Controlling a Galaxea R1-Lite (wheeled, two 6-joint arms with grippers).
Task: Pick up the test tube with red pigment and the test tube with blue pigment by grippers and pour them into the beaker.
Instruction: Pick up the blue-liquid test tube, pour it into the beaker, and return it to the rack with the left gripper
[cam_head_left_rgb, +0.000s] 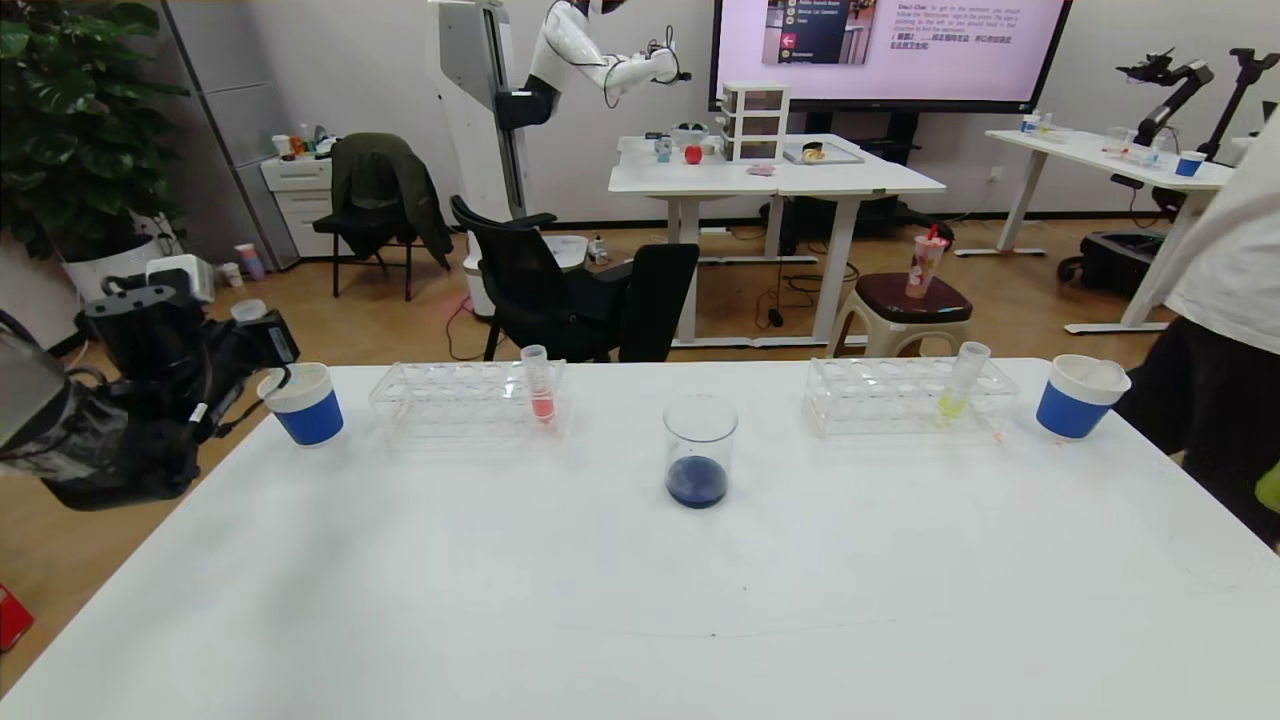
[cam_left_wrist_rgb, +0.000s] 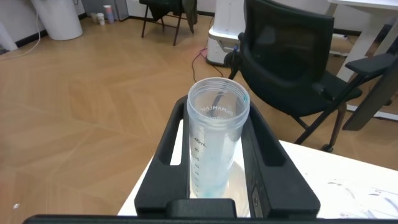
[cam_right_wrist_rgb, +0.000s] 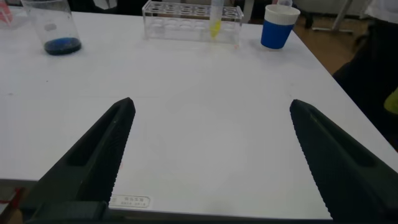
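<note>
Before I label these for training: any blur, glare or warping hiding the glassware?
Head view: wide-angle bending at the edges; the beaker is sharp, its dark blue liquid clear. Left wrist view: the tube in the left gripper is crisp, the floor behind soft. Right wrist view: right gripper fingers loom large.

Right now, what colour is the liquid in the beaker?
Dark blue, pooled at the bottom of the beaker; the head view shows it best.
</note>
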